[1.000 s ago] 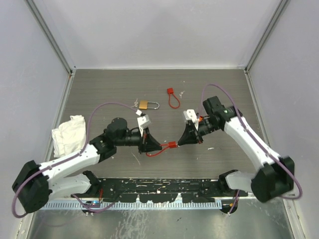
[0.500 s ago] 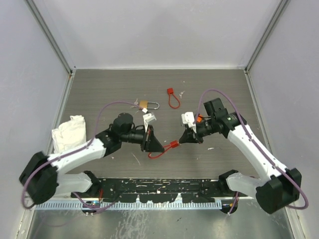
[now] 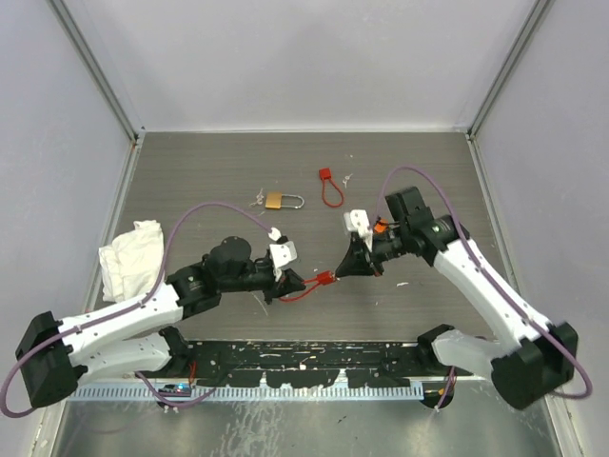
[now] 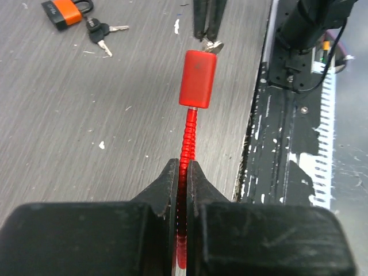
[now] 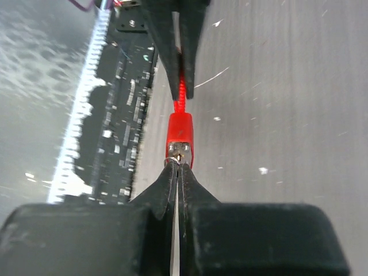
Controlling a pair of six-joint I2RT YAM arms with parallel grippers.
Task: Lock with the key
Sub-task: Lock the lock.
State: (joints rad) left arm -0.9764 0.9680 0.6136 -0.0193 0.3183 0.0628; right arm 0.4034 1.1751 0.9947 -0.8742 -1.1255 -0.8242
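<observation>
A red cable lock has its body [image 3: 326,278] held between my two grippers above the table. My left gripper [image 3: 284,283] is shut on the lock's ribbed red cable [image 4: 185,138], just behind the body [image 4: 197,77]. My right gripper [image 3: 342,269] is shut on a small silver key [image 5: 180,151] whose tip sits at the end face of the lock body [image 5: 180,131]. In the right wrist view the fingertips [image 5: 170,172] hide most of the key; only a bit of metal and a thin ring show.
A brass padlock [image 3: 276,200] lies at the back with a bunch of silver keys [image 4: 99,31] beside it. A second red cable lock [image 3: 328,188] lies right of it. A white cloth [image 3: 131,255] sits at the left. The black rail [image 3: 304,367] runs along the near edge.
My left gripper has barely moved, still gripping the cable. The red lock body has shifted slightly left. My right gripper stays on the key at the lock's end.
</observation>
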